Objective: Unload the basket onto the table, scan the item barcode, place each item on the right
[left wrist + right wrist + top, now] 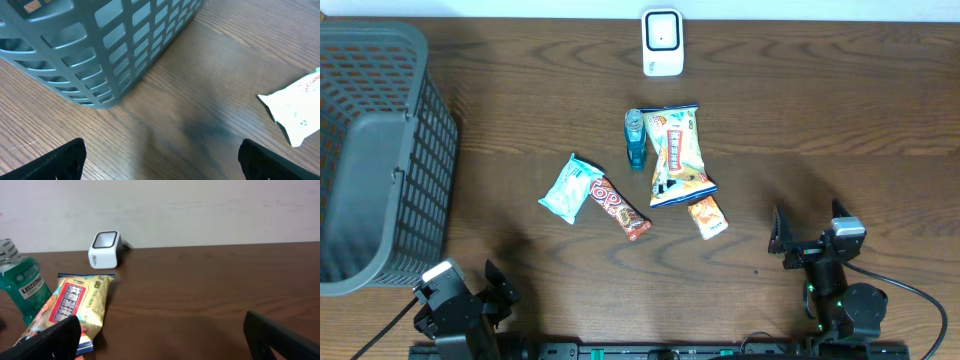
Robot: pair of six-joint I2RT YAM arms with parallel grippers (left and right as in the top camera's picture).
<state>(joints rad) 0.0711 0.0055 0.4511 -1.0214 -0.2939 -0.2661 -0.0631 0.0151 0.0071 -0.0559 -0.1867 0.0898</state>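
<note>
The left fingers (pixel 52 162) and right fingers (pixel 280 337) stand wide open and empty at the near edge of the tabletop (pixel 840 120), so the pick has not begun. The items lie clustered mid-table, with the scanner (pixel 662 42) at the far edge. Next, probably, the right arm reaches forward toward the far edge.

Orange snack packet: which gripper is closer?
Right. The right gripper is open, a little to the right of the orange snack packet and nearer the robot. The left gripper is far off to its left, by the basket.
</note>
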